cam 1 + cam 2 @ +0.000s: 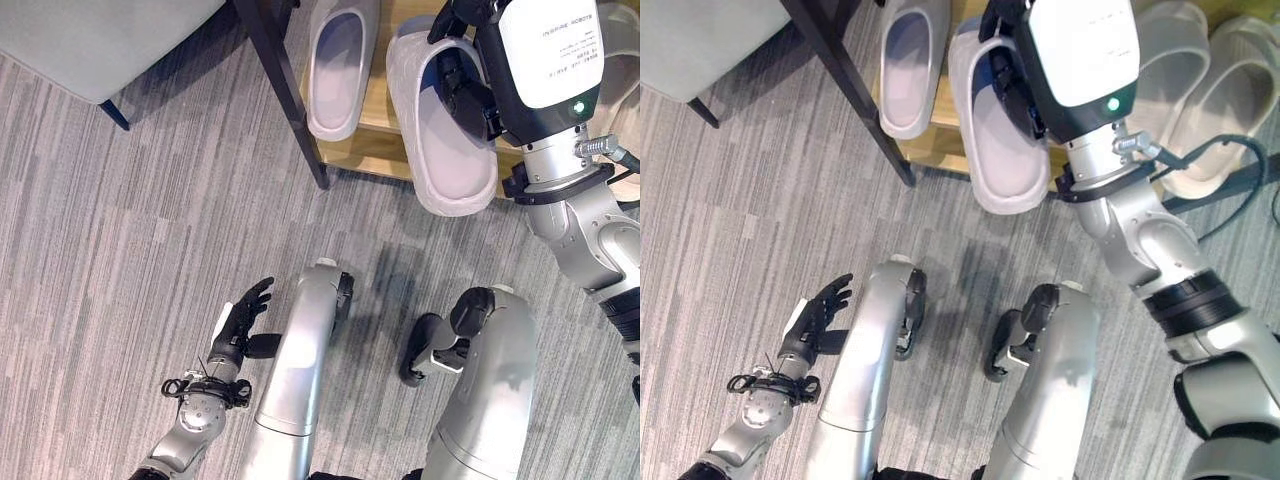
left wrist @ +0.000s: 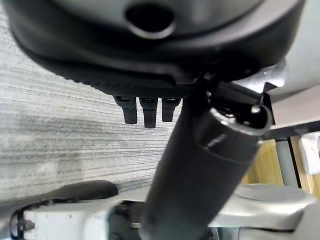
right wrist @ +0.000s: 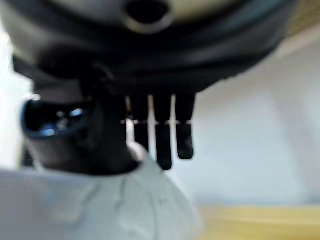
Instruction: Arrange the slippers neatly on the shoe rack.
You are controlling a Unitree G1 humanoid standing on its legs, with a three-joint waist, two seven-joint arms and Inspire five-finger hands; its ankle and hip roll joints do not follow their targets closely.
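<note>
Lengthwise, slipper [image 1: 440, 130] heel outward.

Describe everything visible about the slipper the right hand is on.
The pale grey, smooth foam-like slipper is an open-backed slide with a rounded closed toe. It is held sole down above the wooden shoe rack shelf, its near end overhanging the edge towards the robot. The right hand grips its right rim. A matching slipper lies alongside.

The only writing in view is a few short lines of small grey print on the white cover on the back of the right hand [image 1: 545, 60], at about one o'clock in the left eye view. The letters are too small to read with any certainty. No numbers or signs can be read.
</note>
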